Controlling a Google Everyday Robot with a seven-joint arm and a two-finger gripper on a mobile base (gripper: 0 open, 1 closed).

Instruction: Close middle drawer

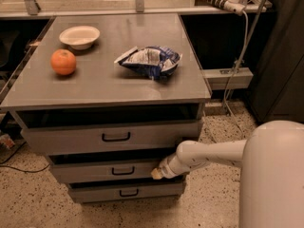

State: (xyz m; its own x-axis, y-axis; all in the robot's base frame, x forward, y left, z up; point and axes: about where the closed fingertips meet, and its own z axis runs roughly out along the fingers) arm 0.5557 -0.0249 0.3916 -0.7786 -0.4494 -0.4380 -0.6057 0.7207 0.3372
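Nearest is my smooth, rounded white shell (273,175), and from it the white arm (209,156) reaches left and low over the speckled floor (28,203). My fingers (156,174) form one tan nub, pressed together with no gap showing, against the right end of the middle drawer (85,172). That drawer is flat grey metal with a low front and a small black loop handle (123,170) at centre. It stands slightly out, second from the bottom, with a dark slot above it. Below it sits the narrower lowest drawer (156,190), and above it the taller top drawer (61,139) juts further out. On the grey surface (104,84) lie an orange (63,61), a crumpled blue-and-white bag (149,61) and a shallow white bowl (80,36). Nothing stands between the drawer front and the cabinet.
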